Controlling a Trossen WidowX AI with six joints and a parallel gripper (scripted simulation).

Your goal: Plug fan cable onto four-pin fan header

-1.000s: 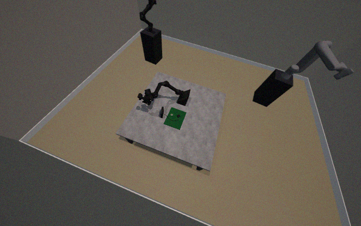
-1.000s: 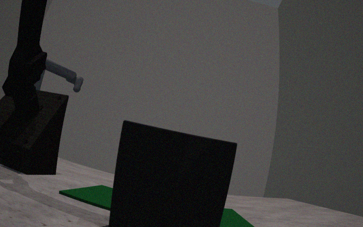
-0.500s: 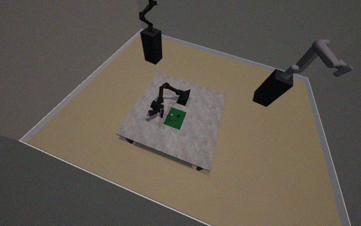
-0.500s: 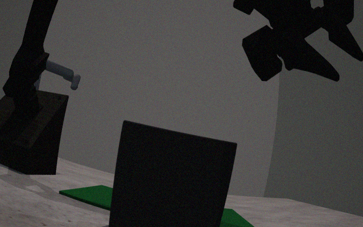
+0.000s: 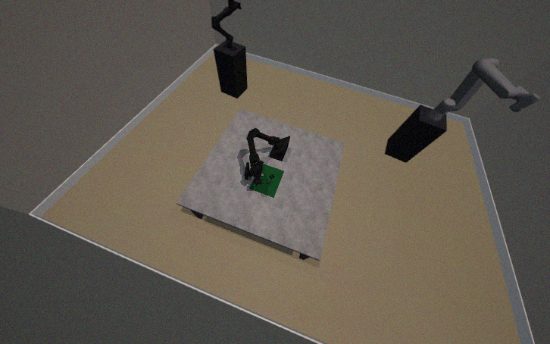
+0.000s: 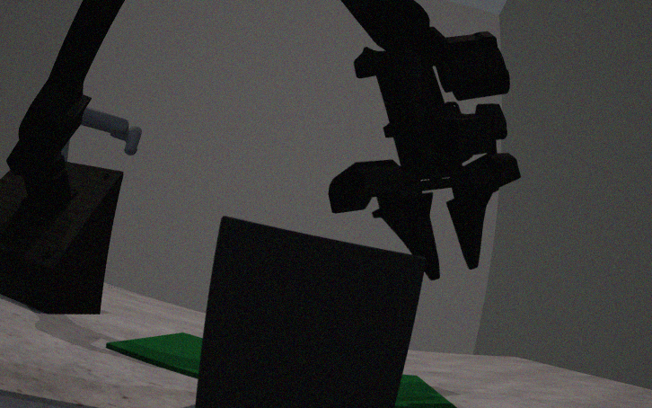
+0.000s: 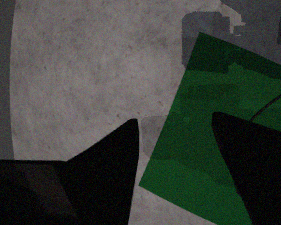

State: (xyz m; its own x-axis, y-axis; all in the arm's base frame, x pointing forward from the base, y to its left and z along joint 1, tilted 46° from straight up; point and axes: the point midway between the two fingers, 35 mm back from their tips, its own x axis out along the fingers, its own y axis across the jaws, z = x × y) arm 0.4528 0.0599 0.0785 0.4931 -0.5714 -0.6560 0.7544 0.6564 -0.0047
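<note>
The green board (image 5: pixel 273 189) (image 6: pixel 166 349) (image 7: pixel 182 166) lies flat on the table. The fan (image 5: pixel 247 171) (image 6: pixel 308 314) is a dark upright square beside the board; in the exterior view it hides the board's middle. The thin dark cable (image 7: pixel 268 104) crosses the board at the right of the wrist view. Its plug cannot be made out. A small pale spot on the board (image 5: pixel 264 173) may be the header. My gripper (image 5: pixel 257 182) (image 6: pixel 453 272) (image 7: pixel 175 123) points down above the board's edge near the fan. It is partly open, with nothing between the fingertips.
A small dark block (image 5: pixel 272 176) sits on the board. My arm's black base (image 5: pixel 279 150) (image 6: pixel 88 248) stands behind the board on the pale table (image 5: pixel 298 209). Two other arms stand on black pedestals (image 5: pixel 231 70) (image 5: pixel 414 136) away from the table.
</note>
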